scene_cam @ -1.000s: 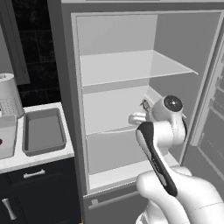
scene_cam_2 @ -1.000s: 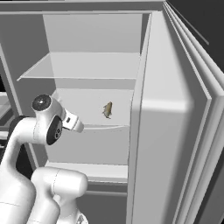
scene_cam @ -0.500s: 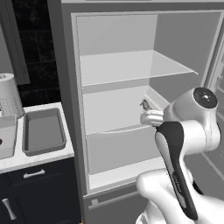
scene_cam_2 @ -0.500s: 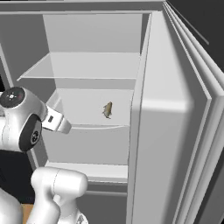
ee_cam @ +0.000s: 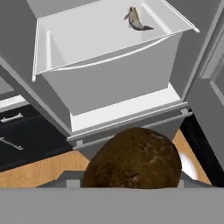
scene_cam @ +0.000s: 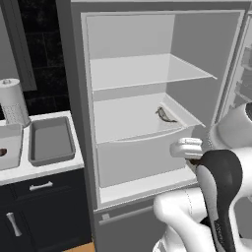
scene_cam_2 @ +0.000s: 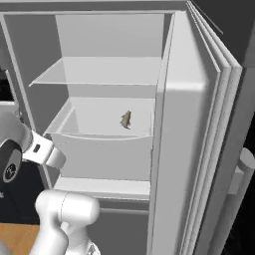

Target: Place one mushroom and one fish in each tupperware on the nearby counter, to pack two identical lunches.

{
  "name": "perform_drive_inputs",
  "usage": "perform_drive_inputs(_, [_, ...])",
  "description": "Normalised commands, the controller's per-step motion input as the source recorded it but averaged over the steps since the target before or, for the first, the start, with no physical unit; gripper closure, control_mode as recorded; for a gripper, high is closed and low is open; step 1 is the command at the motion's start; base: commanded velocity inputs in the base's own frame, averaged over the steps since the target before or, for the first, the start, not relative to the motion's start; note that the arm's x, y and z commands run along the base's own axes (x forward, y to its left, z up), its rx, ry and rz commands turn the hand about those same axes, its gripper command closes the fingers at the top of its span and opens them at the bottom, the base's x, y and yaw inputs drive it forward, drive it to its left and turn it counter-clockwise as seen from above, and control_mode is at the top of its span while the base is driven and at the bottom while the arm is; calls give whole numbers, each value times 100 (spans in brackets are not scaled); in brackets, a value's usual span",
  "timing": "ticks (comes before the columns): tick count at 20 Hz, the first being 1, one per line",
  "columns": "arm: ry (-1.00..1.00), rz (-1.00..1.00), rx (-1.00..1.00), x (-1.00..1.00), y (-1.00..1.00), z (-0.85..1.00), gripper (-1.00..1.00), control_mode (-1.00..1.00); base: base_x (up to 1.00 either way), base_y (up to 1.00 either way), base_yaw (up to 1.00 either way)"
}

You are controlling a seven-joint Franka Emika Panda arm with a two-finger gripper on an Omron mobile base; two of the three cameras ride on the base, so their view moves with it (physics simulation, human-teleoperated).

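Gripping a round brown mushroom (ee_cam: 133, 158), the gripper (scene_cam: 189, 149) sits low in front of the open fridge (scene_cam: 147, 29), just outside the drawer (scene_cam: 140, 152). In the hand view the mushroom bulges up right where the finger tips should rise and hides them, so the hold is a fair reading rather than a clear sight of pads on the cap; the jaws look held partway apart, as they would be around something that wide.

1 fish (ee_cam: 136, 19) lies on the white surface above the drawer front, toward its back right, well apart from the gripper; the same fish (scene_cam: 165, 114) shows in the left base view and again (scene_cam_2: 125, 119) in the right base view. On the counter (scene_cam: 39, 170) to the left stand 2 grey tupperware trays: 1 tupperware (scene_cam: 50, 141) looks bare, and the other tupperware (scene_cam: 10, 147) at the frame edge has a small dark item (scene_cam: 2, 152) in it that is too small to name.

The mushroom will probably handle as light, firm and rounded, so it could roll or squirt out of a grip set off-centre; squeezing across its widest part suits it best. The fish looks slim, light and likely slippery, and it is best pinched across the thick middle of the body, not the tail.
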Motion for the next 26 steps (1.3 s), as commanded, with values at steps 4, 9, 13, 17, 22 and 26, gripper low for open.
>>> perform_drive_inputs(4, [0,0,0,0,0,0,100,100,-100,64,12])
perform_drive_inputs(9, [0,0,0,0,0,0,100,100,-31,99,7])
perform_drive_inputs(13, [0,0,0,0,0,0,100,100,34,100,0])
perform_drive_inputs(17, [0,0,0,0,0,0,100,100,85,90,-2])
perform_drive_inputs(22, [0,0,0,0,0,0,100,100,100,45,-13])
perform_drive_inputs(26, [0,0,0,0,0,0,100,100,100,7,-21])
